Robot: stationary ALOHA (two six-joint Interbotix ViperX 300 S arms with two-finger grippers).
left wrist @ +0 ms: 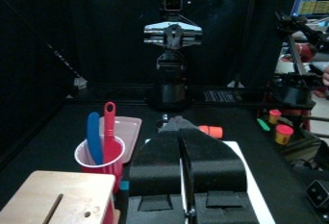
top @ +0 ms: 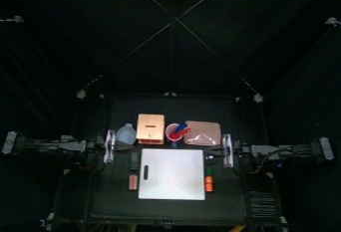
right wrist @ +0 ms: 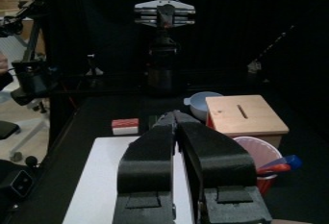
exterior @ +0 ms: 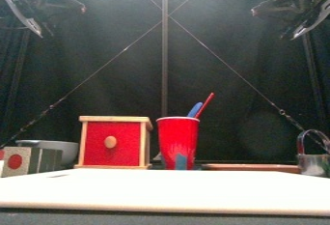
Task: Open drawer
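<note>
The small orange-brown wooden box [top: 151, 128] stands at the back of the table, behind the white sheet [top: 173, 173]. In the front view its drawer [exterior: 115, 142] shows a red front with a round pale knob and sits flush in the box frame. The box also shows in the left wrist view [left wrist: 58, 201] and the right wrist view [right wrist: 251, 114]. My left gripper [top: 116, 143] rests at the table's left edge, jaws shut and empty [left wrist: 184, 136]. My right gripper [top: 225, 148] rests at the right edge, jaws shut and empty [right wrist: 176, 122]. Neither touches the box.
A red cup [exterior: 178, 142] holding a blue and a red utensil stands right of the box. A flat pink tray [top: 200, 133] lies beside it. A grey container [exterior: 45, 153] stands left of the box. Small red-and-white and orange blocks [top: 134, 181] [top: 209, 183] flank the sheet.
</note>
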